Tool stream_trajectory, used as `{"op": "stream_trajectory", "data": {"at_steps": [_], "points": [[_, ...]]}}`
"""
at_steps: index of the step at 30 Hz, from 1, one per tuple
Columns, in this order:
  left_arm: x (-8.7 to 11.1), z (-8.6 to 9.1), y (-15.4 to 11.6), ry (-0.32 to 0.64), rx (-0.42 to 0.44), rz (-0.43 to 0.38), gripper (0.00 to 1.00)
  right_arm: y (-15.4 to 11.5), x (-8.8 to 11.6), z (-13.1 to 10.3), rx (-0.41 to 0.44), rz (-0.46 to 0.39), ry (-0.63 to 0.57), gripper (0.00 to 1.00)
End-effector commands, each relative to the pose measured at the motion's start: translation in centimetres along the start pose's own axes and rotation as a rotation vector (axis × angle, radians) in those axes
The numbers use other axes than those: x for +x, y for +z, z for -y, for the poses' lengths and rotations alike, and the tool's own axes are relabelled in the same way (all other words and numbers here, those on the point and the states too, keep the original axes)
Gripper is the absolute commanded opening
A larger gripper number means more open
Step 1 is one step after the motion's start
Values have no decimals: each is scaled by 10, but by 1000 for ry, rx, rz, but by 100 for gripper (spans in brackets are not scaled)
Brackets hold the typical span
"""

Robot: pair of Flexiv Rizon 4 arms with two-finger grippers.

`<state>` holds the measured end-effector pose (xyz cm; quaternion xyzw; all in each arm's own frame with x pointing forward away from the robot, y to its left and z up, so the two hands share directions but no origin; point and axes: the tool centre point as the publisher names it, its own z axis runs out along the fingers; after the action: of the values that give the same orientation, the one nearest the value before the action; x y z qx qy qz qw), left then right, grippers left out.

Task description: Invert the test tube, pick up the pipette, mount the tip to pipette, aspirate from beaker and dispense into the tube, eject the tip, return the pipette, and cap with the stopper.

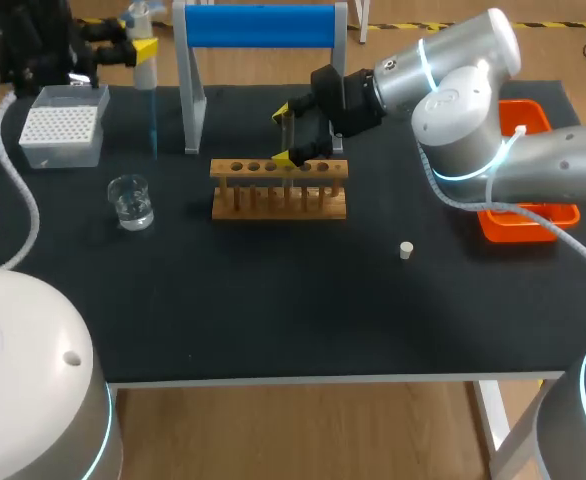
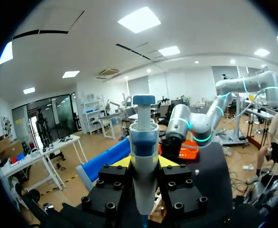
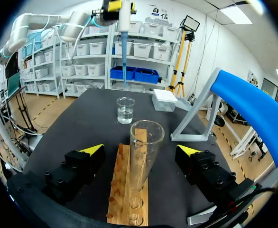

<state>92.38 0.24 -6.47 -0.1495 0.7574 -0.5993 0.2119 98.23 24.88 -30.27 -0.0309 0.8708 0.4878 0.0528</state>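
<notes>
No writing, number or label can be read on anything on the table (image 1: 273,300). The pipette (image 2: 143,166) shows only plain white and blue. Any marks on the beaker (image 1: 131,200), at nine o'clock from the wooden rack (image 1: 279,190), are too small to make out.

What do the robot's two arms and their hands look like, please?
The left arm and right arm are rounded silver-grey links with glowing cyan rings at the joints and a white ribbed hose alongside. The left hand and right hand are black bolted blocks, each with two yellow-tipped fingers.
</notes>
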Motion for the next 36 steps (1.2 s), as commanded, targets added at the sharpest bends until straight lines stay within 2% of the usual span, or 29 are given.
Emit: {"op": "stream_trajectory", "data": {"at_steps": [1,6,14,25,36], "points": [[-3,24,11,-10,-6,-21,0,-1,-1,0,3,-5,1,100],[-1,45,30,-53,-28,-57,0,-1,-1,0,3,-5,1,100],[0,70,55,-78,38,-132,0,-1,-1,0,3,-5,1,100],[-1,86,85,-86,59,-206,0,-1,-1,0,3,-5,1,100],[10,97,111,-94,65,-275,0,-1,-1,0,3,-5,1,100]]}}
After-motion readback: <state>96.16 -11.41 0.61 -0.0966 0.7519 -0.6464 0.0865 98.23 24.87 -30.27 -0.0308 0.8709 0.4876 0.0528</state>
